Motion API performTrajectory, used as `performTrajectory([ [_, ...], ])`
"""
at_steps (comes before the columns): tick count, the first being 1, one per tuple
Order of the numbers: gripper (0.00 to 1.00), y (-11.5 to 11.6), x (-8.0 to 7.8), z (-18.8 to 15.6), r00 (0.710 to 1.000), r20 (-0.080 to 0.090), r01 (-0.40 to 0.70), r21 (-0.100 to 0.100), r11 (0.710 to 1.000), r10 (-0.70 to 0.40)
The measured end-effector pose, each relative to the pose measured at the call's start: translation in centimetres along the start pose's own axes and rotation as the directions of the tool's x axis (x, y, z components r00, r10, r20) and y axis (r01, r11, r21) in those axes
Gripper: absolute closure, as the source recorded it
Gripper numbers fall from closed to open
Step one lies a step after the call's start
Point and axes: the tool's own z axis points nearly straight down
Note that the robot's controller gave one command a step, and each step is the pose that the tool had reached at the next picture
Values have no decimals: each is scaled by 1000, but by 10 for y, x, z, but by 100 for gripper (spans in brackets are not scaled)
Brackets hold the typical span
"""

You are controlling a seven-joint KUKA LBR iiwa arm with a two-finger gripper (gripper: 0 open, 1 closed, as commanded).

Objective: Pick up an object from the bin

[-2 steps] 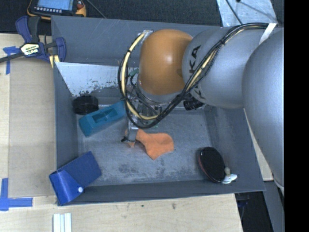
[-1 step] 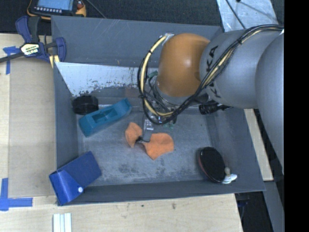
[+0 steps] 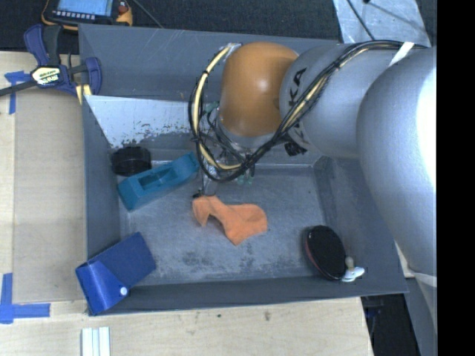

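**Five loose things in the bin, hand low at the orange piece**

Count them and you get five, one of each kind, spread out singly across the grey bin point(image 3: 289, 196).

- One black round disc point(image 3: 130, 159) lies near the far-left corner of the floor.
- One teal block point(image 3: 157, 182) with a hollow in its top lies on a slant just beside the disc, its right end rising toward the middle.
- One orange soft piece point(image 3: 231, 219), crumpled and limp, lies in the middle of the floor, apart from the rest.
- One blue box point(image 3: 115, 273) sits tilted in the near-left corner, leaning on the bin's walls.
- One black oval thing point(image 3: 325, 251) with a reddish edge and a small white part at its lower end lies toward the near-right corner.

The arm point(image 3: 371, 102) comes in from the right and bends down over the back half of the bin. Its orange cover point(image 3: 256, 87) faces you, with cables point(image 3: 202, 121) looped round its left side. Below the cover the hand point(image 3: 215, 178) points down at the floor, between the right end of the teal block and the upper-left end of the orange soft piece. The cover and cables hide most of it. You cannot tell how far it is open, nor whether it has hold of anything.
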Motion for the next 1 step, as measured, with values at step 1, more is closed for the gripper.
performTrajectory([
  [1, 0, 5, 2, 1, 1000, -6, 4, -7, 1000, -4],
])
